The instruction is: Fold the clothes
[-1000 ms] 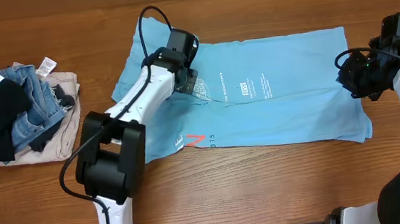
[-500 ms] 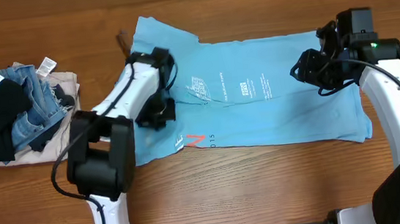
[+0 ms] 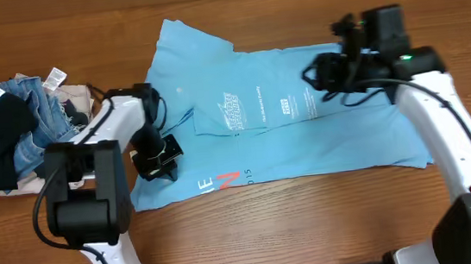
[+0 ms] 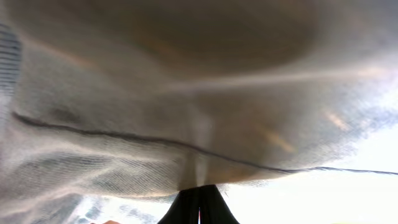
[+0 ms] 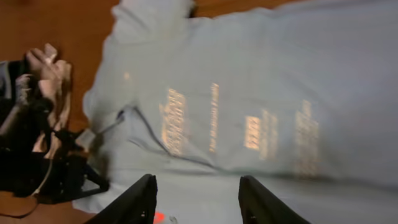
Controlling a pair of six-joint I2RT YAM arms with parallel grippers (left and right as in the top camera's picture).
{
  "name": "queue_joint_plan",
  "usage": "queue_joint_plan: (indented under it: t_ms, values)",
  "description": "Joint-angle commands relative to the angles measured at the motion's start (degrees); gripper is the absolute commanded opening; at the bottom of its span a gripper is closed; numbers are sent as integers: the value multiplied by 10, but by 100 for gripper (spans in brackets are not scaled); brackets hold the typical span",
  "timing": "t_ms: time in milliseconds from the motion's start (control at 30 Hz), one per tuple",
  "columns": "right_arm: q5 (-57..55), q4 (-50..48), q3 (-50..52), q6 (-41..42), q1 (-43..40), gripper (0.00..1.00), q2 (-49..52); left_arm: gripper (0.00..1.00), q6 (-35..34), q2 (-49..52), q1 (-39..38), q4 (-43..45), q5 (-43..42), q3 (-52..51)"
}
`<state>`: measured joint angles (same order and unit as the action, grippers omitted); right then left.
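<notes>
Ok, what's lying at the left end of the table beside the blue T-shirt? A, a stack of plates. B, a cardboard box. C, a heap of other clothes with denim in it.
C: a heap of other clothes, with blue denim among black and beige fabric, lies on the table just left of the T-shirt.

Blurred T-shirt cloth fills the left wrist view; overhead, its small print is unreadable.

pale t-shirt fabric filling the view, thin dark seam crossing, pincer pinching a fold
</notes>
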<state>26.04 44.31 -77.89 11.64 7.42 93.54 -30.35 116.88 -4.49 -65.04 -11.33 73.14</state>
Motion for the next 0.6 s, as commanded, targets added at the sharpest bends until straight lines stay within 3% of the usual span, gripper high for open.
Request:
queue_joint_plan:
  t_ms: [0,133,233,333,400,467,567]
  values:
    - [15,-40,-1,35,74,46,50,4,-5,49,23,30,72,-44]
    - [19,-72,-1,26,157,47,125,4,-5,49,21,28,72,-44]
    - [19,-101,-1,-26,207,60,170,4,-5,49,21,27,73,-44]
    - [-9,-131,-1,-34,244,64,207,4,-5,49,21,27,72,-44]
    - [-11,-148,-1,-34,259,62,226,4,-5,49,21,27,72,-44]
    - [-19,-163,-1,-24,270,52,240,4,-5,49,21,24,73,-44]
    - [-46,-175,-1,17,273,52,250,4,-5,49,21,22,73,-44]
